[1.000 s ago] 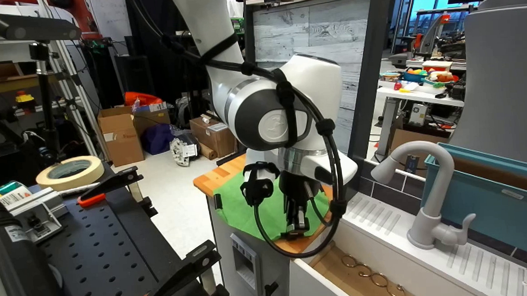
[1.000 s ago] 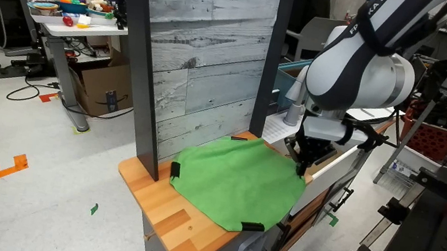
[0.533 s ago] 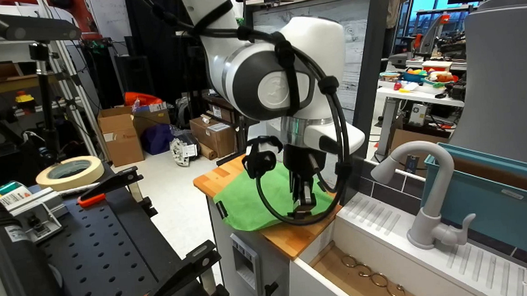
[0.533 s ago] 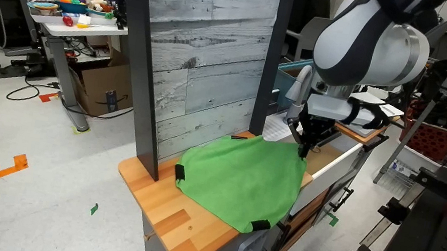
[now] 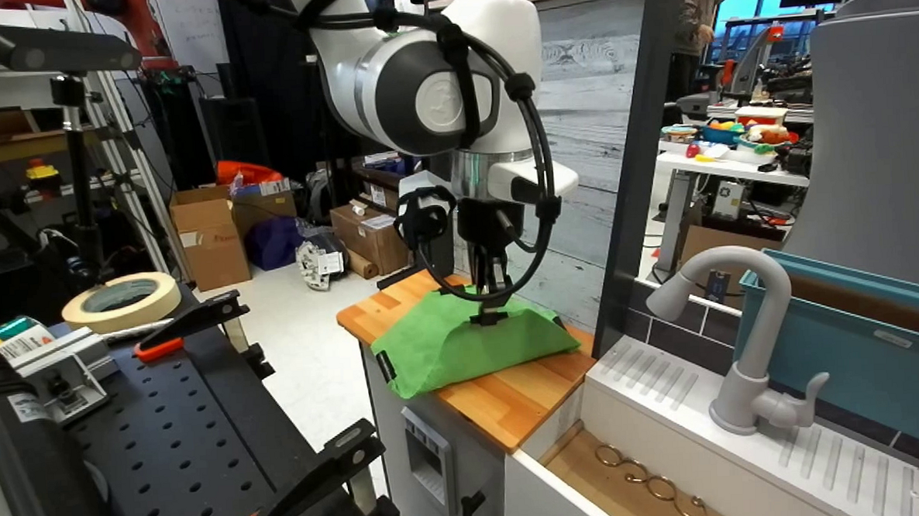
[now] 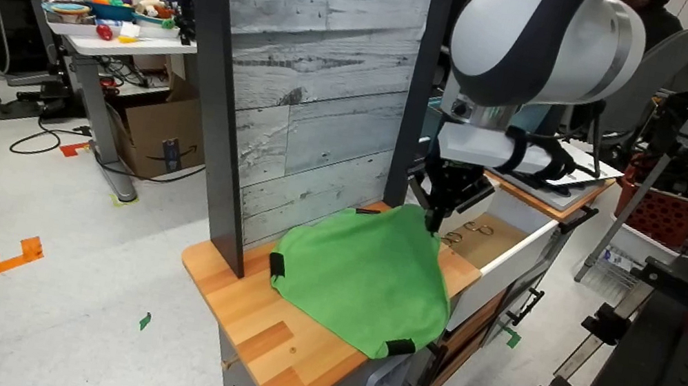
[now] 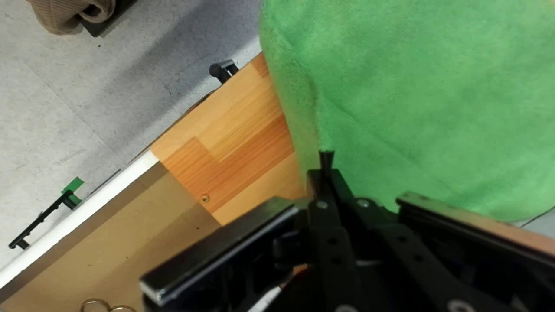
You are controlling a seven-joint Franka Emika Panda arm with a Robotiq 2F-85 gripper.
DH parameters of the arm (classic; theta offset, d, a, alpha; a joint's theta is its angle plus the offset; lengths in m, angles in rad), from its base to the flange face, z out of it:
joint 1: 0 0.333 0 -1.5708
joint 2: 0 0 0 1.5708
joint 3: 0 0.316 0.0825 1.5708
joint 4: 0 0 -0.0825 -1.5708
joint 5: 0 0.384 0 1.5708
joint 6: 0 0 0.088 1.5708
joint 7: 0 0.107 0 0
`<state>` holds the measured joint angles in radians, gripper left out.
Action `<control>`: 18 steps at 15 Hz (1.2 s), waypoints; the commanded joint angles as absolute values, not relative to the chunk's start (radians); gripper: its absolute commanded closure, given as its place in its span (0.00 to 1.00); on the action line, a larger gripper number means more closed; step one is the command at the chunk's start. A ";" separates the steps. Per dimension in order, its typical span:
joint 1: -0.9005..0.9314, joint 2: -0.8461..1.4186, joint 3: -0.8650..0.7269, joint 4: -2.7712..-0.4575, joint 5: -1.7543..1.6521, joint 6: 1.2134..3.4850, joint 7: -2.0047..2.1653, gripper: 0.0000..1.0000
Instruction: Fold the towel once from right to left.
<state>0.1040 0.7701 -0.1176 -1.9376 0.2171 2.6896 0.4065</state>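
The bright green towel [image 5: 464, 355] has black tabs along its edge and lies on the wooden countertop [image 6: 270, 341]. My gripper [image 7: 326, 173] is shut on the towel, at a black tab [image 7: 326, 156] on its edge. The gripper also shows in both exterior views [image 5: 488, 307] [image 6: 433, 225]. The held edge is lifted above the countertop, and the cloth slopes down from it. In an exterior view, the rest of the towel [image 6: 357, 279] lies spread, with black tabs at its left [image 6: 277, 264] and near corner [image 6: 400, 347].
An open white drawer [image 5: 559, 498] with several metal rings [image 5: 648, 482] is beside the countertop. A grey faucet [image 5: 743, 354] and a teal bin [image 5: 859, 349] stand beyond. A grey wood-look panel [image 6: 328, 78] rises along the countertop's back edge. A black perforated table [image 5: 173, 456] stands nearby.
My gripper has risen and moved across the countertop, away from the open drawer's side, drawing the towel's held edge up and inward. More bare wood shows beside the drawer.
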 commanded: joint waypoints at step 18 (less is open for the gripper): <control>0.180 1.041 -0.140 -1.591 0.113 2.488 0.477 0.43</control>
